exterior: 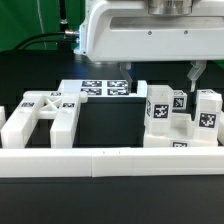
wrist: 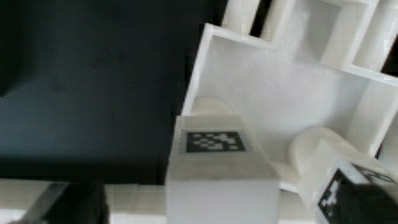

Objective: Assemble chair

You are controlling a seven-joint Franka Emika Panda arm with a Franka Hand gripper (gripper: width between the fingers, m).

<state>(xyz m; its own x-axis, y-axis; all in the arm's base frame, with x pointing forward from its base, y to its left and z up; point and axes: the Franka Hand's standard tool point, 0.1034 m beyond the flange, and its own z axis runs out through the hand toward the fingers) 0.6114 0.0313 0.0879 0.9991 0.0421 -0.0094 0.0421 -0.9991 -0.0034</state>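
A group of white chair pieces [exterior: 182, 118] stands at the exterior view's right: upright blocks with black-and-white tags on a boxy base. My gripper [exterior: 160, 76] hangs just above it, open, with one dark finger [exterior: 128, 74] to the group's left and the other over its top. Nothing is held. In the wrist view a tall white block [wrist: 221, 175] with a tag on its side face stands straight under the wrist. Behind it lies a slotted white panel [wrist: 294, 80]. A chair frame with two thick legs lies flat at the exterior view's left.
A long low white rail [exterior: 110, 165] runs along the front of the black table. The marker board [exterior: 98, 88] lies at the back, behind the gap between the two chair groups. A second tagged block [wrist: 361, 185] stands close beside the tall one.
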